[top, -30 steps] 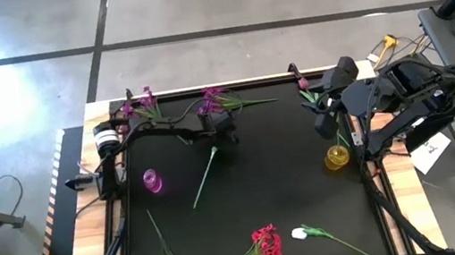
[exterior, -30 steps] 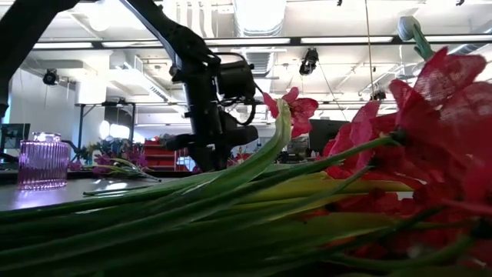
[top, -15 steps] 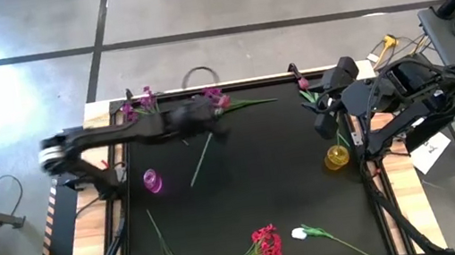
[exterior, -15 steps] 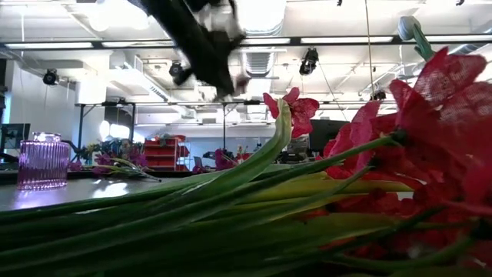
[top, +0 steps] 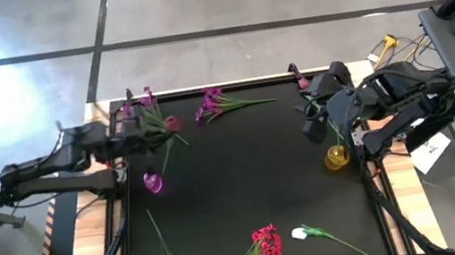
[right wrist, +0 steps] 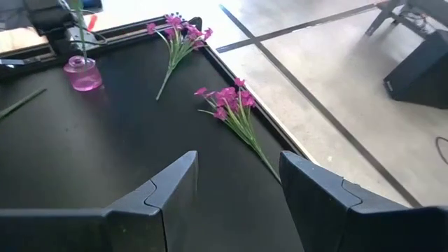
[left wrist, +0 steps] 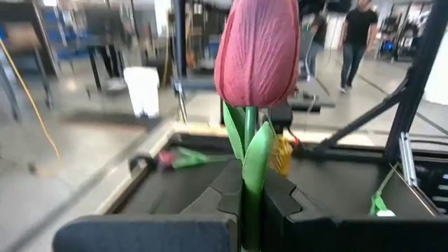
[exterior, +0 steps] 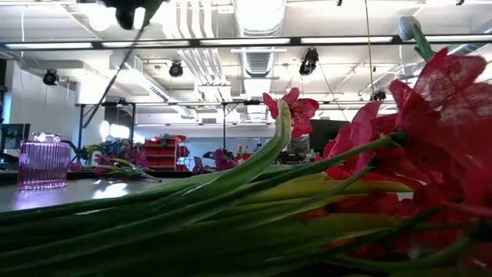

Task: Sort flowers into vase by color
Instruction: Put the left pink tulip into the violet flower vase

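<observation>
- High view: the left gripper (top: 140, 137) is over the far left part of the black surface (top: 253, 178), above the purple vase (top: 153, 182); it pinches a pink tulip (top: 171, 123) by the stem, the bud pointing toward the middle of the surface.
- High view: the right gripper (top: 311, 127) hovers at the right edge, near the yellow vase (top: 337, 157), its fingers spread and holding nothing.
- High view: two purple flower sprays (top: 211, 105) lie along the far edge; red flower clusters (top: 268, 246) and a white tulip (top: 299, 233) lie along the near edge; a further pink flower (top: 301, 84) lies at the far right corner.
- Low view: red blossoms (exterior: 438, 131) and green stems (exterior: 192, 208) fill the foreground; the purple vase (exterior: 42, 160) stands at the left; a held stem (exterior: 115, 69) hangs slanting from a dark gripper part at the top edge.
- Left wrist view: the tulip bud (left wrist: 259, 50) stands upright, its stem (left wrist: 250, 168) clamped between the pressed-together fingers (left wrist: 224, 196).
- Right wrist view: the fingers (right wrist: 168, 189) stand apart over the surface; beyond them lie the purple sprays (right wrist: 227, 101) and the purple vase (right wrist: 84, 73), with a stem above it.
</observation>
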